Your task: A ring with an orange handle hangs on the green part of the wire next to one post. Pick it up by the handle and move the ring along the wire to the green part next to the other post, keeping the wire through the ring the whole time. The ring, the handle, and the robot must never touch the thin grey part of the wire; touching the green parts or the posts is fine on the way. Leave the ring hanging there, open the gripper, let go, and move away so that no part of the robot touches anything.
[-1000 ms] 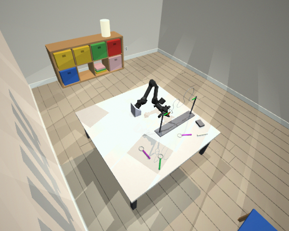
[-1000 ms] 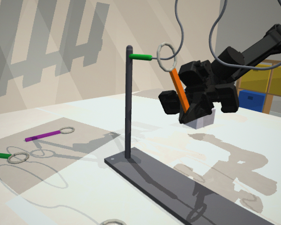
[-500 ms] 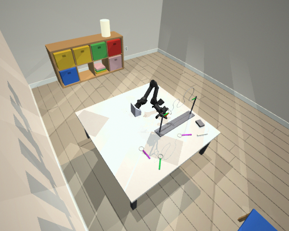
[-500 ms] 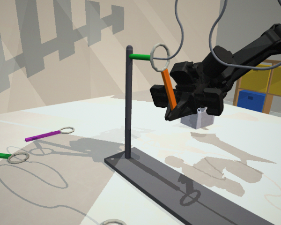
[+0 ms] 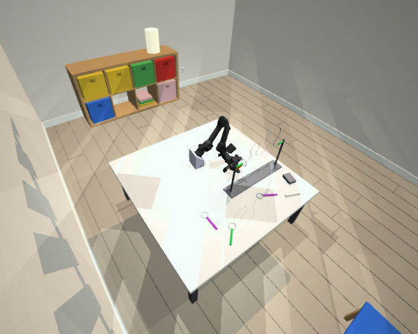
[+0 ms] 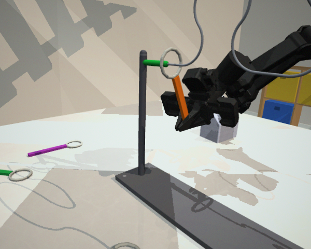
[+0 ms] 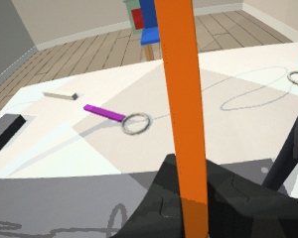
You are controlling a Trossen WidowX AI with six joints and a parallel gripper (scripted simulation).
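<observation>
Ring [image 6: 171, 63] hangs around the tip of the green part [image 6: 155, 63] of the wire, just right of the near post [image 6: 142, 112], tilted. Its orange handle [image 6: 180, 97] slants down-right into the fingers [image 6: 183, 122], which are clamped nearly closed on its lower end, above the white worktop [image 6: 70, 128].

matt orange handle [image 6: 180, 96], glossy white table [image 6: 70, 128]

High room-wide top view, close table-level exterior, wrist view; shared post [image 6: 142, 112].
</observation>
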